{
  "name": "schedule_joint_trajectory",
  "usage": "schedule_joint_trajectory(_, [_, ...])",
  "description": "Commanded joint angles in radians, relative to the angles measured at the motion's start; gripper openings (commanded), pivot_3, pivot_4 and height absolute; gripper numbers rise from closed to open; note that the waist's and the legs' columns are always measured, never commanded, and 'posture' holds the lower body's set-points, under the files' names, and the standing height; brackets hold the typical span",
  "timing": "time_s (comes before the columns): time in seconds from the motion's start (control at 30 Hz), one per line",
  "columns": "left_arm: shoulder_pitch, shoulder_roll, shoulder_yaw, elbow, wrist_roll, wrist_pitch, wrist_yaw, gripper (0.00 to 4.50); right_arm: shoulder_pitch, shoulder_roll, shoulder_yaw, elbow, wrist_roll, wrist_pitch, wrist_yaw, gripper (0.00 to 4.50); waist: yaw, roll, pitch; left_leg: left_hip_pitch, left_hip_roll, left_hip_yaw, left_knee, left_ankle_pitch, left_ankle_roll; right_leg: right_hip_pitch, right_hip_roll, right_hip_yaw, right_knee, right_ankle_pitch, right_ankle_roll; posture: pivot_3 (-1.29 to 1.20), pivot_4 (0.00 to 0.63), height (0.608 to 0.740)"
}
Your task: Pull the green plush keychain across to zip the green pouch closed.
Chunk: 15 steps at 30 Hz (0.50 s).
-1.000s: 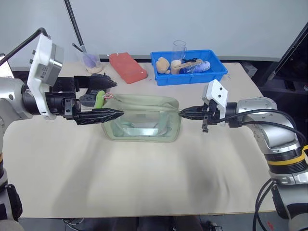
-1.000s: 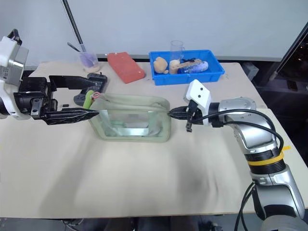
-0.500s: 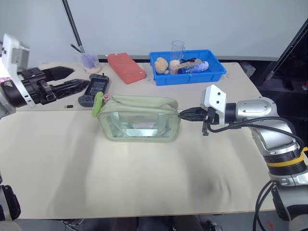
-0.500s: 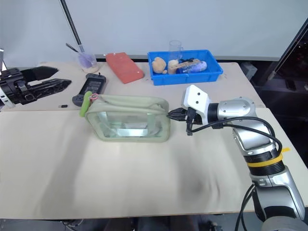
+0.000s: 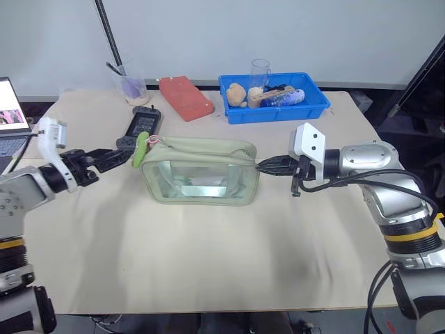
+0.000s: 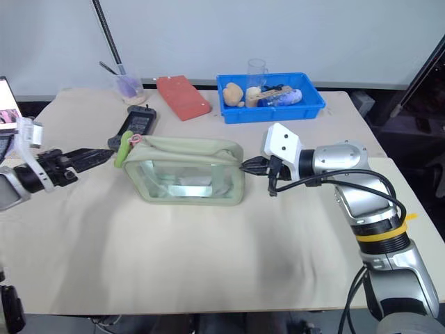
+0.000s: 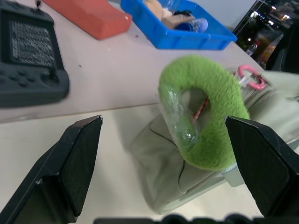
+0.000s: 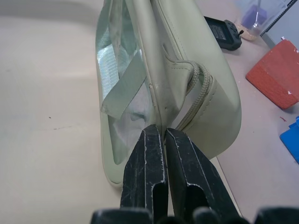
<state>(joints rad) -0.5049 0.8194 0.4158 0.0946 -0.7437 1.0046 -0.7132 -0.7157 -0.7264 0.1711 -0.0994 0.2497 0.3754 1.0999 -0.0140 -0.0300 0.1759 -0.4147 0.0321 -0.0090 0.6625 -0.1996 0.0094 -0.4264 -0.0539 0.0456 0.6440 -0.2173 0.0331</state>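
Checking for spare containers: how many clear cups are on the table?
2. One cup with a purple item stands at the far left, beside the red block; one empty cup stands in the blue bin. Others may be hidden.

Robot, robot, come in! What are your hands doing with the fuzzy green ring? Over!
Left gripper open, short of green plush keychain. Right gripper shut on green pouch end. Nothing between. Over.

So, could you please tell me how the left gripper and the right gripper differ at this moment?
The left gripper stands wide open, while the right gripper is shut. The left gripper frames the green plush keychain without touching it; the right gripper pinches the far end of the green pouch. The left sits at the pouch's keychain end, the right at the opposite end. Both have two black fingers and point toward the pouch.
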Motion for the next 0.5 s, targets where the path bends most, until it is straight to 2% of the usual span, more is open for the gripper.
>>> schedule_joint_trajectory(0.03, [-0.044,-0.026,0.012,-0.018,0.0,-0.028,0.036,4.5,-0.01,-0.004,-0.02,-0.029,0.009,0.003,0.007,0.07,0.0,0.0,0.0,0.0,0.0,0.0,0.0,0.0,0.0,0.0,0.0,0.0,0.0,0.0,0.0,0.0,0.15,0.74])
schedule_joint_trajectory(0.27, [-0.093,-0.081,0.029,0.008,-0.048,0.006,0.039,4.5,-0.002,-0.015,-0.024,-0.026,0.001,-0.001,0.012,0.07,0.0,0.0,0.0,0.0,0.0,0.0,0.0,0.0,0.0,0.0,0.0,0.0,0.0,0.0,0.0,0.0,0.15,0.74])
schedule_joint_trajectory(0.37, [-0.101,-0.093,0.032,0.005,-0.091,0.031,0.011,3.69,-0.001,-0.018,-0.025,-0.028,-0.001,-0.001,0.01,0.0,-0.001,0.0,0.0,0.0,0.0,0.0,0.0,0.0,0.0,0.0,0.0,0.0,0.0,0.0,0.0,0.0,0.15,0.74])
schedule_joint_trajectory(0.5, [-0.101,-0.103,0.03,-0.008,-0.118,0.031,0.002,1.93,-0.004,-0.02,-0.028,-0.028,0.003,0.004,0.009,0.0,0.0,0.0,0.0,0.0,0.0,0.0,0.0,0.0,0.0,0.0,0.0,0.0,0.0,0.0,0.0,0.0,0.15,0.74])
